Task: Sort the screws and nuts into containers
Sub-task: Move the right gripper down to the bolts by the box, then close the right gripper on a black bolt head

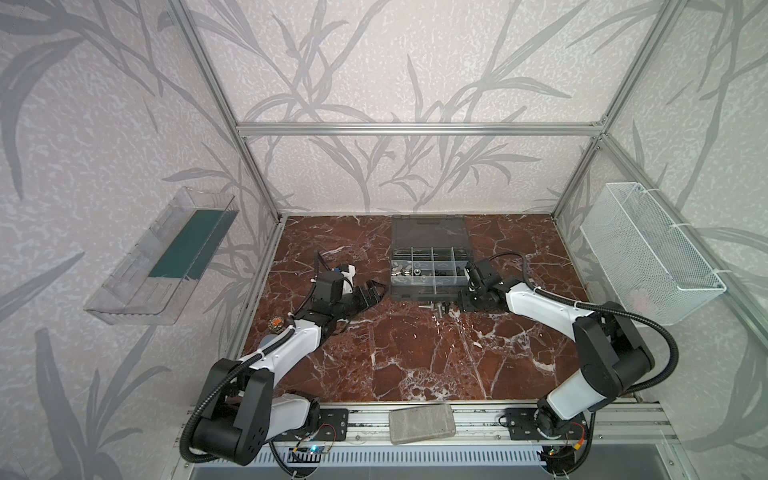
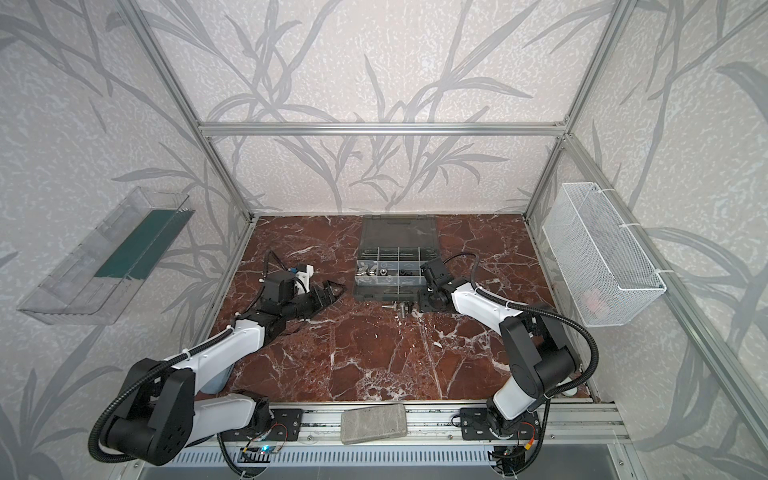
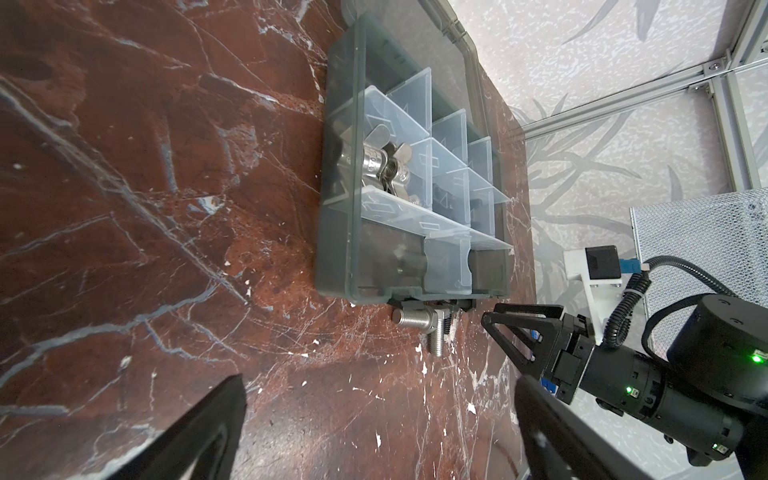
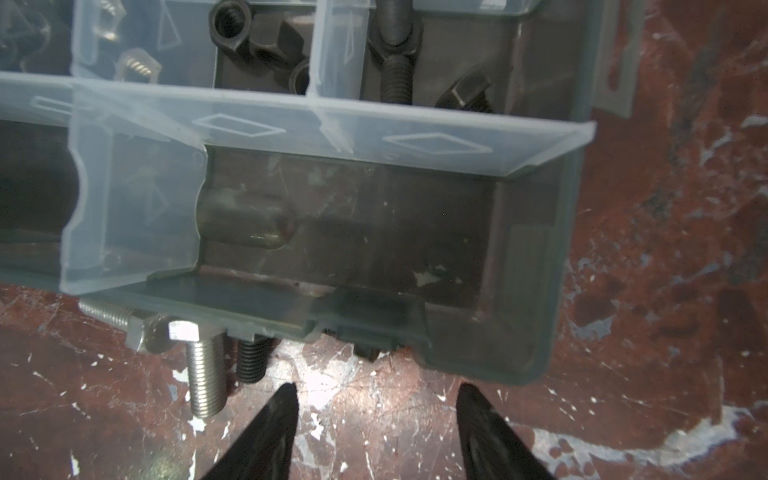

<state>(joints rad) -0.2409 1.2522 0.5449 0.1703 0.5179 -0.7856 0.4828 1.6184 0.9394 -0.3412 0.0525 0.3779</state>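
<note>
Three screws are left on the table, against the front wall of the case. They are offset just to one side of the right gripper, toward the left arm. The jaws of that gripper are held partly apart, with nothing between them. One silver screw and the black screw are laid side by side, with their shafts pointed away from the wall. The other silver screw is laid along the wall. The left gripper is held wide and empty, farther off, so the right arm is judged better placed. Inside the cells, winged nuts, black nuts and black bolts are kept apart.
</note>
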